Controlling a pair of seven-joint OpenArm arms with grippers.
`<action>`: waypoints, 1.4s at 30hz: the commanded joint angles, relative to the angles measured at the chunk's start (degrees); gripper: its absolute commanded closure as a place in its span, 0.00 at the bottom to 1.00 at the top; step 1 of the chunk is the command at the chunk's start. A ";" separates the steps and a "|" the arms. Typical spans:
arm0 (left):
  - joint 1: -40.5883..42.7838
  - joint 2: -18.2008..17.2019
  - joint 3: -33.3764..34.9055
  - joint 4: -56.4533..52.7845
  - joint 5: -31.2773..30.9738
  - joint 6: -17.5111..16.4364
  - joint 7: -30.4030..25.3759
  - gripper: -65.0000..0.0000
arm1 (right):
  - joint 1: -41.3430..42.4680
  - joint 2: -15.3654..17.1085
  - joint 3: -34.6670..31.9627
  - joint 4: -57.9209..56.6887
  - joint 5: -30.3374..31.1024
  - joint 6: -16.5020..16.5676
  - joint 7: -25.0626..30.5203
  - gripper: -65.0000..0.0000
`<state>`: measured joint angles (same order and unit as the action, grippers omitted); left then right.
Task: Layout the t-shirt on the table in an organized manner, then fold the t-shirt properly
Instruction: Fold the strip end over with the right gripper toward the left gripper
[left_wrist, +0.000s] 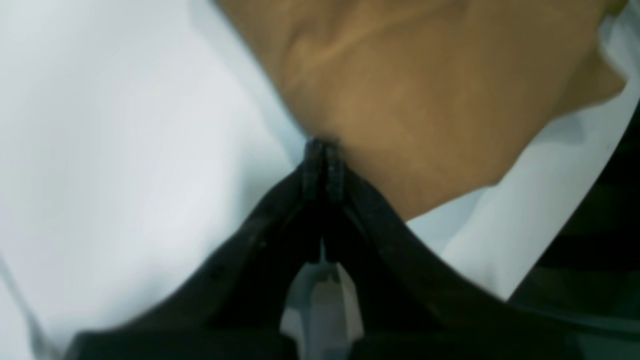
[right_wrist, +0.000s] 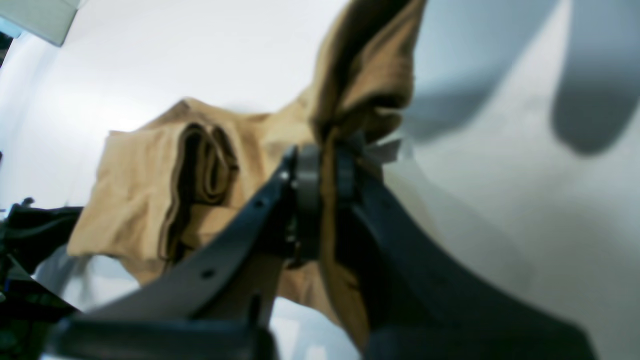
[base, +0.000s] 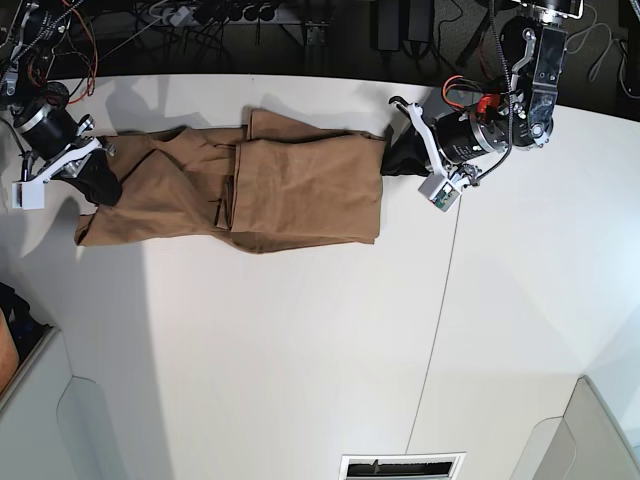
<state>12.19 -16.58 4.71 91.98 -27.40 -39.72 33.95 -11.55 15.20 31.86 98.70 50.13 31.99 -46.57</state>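
- The t-shirt (base: 270, 190) lies stretched lengthwise near the table's (base: 300, 360) far edge, partly doubled and creased; laying out looks underway, proper folding not yet done.
- The left gripper (left_wrist: 322, 150) is pinched closed on one end's hem; the right gripper (right_wrist: 322, 170) clamps bunched cloth at the other.
- Wide bare tabletop lies toward the near edge; cables crowd the far rim.

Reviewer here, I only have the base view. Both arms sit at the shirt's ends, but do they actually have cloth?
Observer: The right wrist view shows the right gripper shut on the t-shirt, cloth bunched between its jaws.
Reviewer: And the left?
Observer: The left gripper has its jaws pressed together at the shirt's edge.
Reviewer: Any tag visible?
Observer: A small pale tab shows beside the right jaws; too blurred to confirm.
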 joint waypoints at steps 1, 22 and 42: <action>-0.57 0.02 0.37 -0.35 0.46 -0.28 0.48 1.00 | 0.74 0.00 0.17 2.19 2.32 0.87 1.27 1.00; -1.07 0.68 2.45 -1.68 -0.22 -0.28 0.52 1.00 | 5.77 -16.55 -31.67 7.04 -19.39 0.76 6.75 1.00; -1.07 -1.18 2.32 0.46 -6.05 -0.28 1.84 1.00 | 12.17 -17.09 -40.28 5.62 -24.04 0.76 7.45 0.50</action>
<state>11.57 -17.39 7.18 91.46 -32.99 -39.75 36.25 -0.16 -1.61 -8.54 103.13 25.39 32.21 -40.56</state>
